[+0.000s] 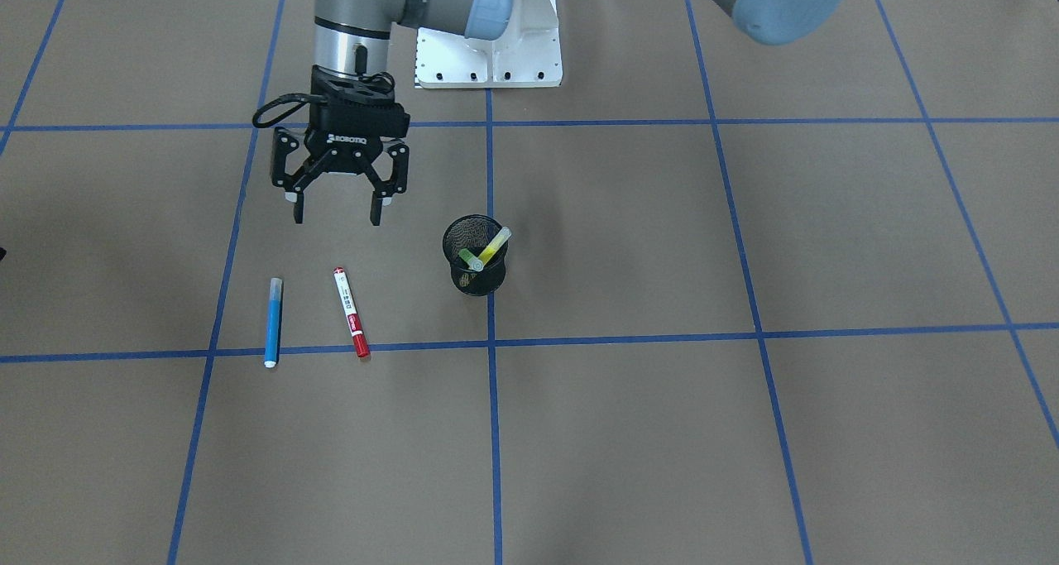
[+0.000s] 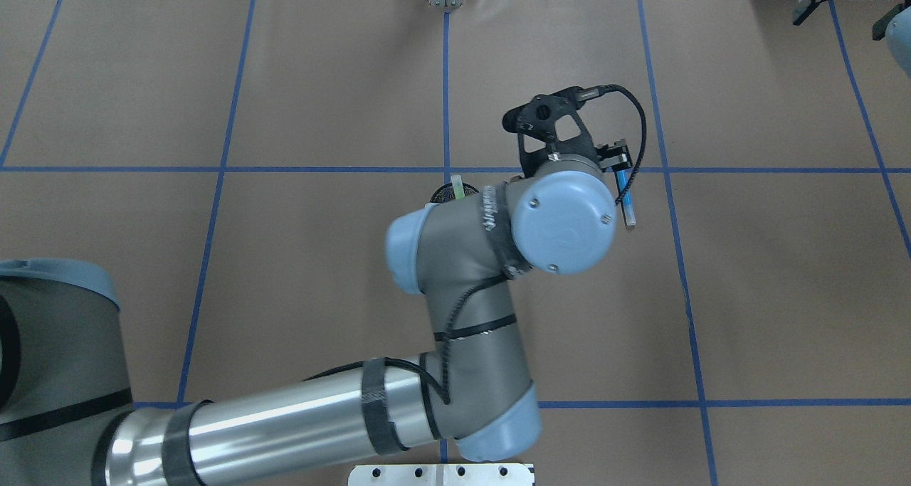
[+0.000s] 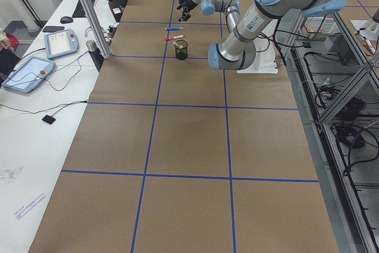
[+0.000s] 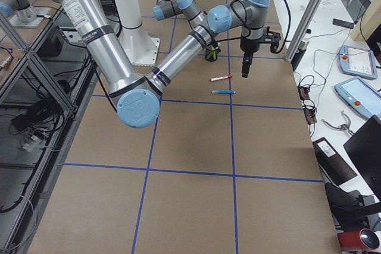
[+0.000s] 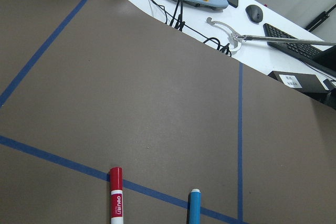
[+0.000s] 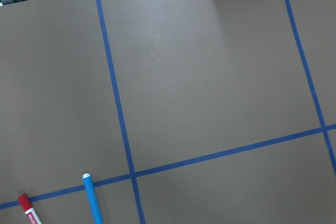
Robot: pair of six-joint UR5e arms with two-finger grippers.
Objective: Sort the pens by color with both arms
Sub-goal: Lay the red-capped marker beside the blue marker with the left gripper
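Exterior front-facing camera: the black two-finger left gripper (image 1: 337,217), reached across to the robot's right, hangs above the brown paper-covered table (image 1: 662,433), fingers spread wide and holding nothing. Just beyond it, toward the operators' edge, a blue marker pen (image 1: 273,321) and a white-barrelled red-capped pen (image 1: 351,313) lie flat, side by side but apart. A black wire-mesh cup (image 1: 480,284), about midway between the surface's ends, holds a light green pen (image 1: 468,257) and a yellow pen (image 1: 496,245), crossed. The right gripper is outside this view, its fingers wide open.

a black mesh cup (image 1: 478,282) stands on the brown table (image 1: 662,449) gridded with blue tape (image 1: 494,433).
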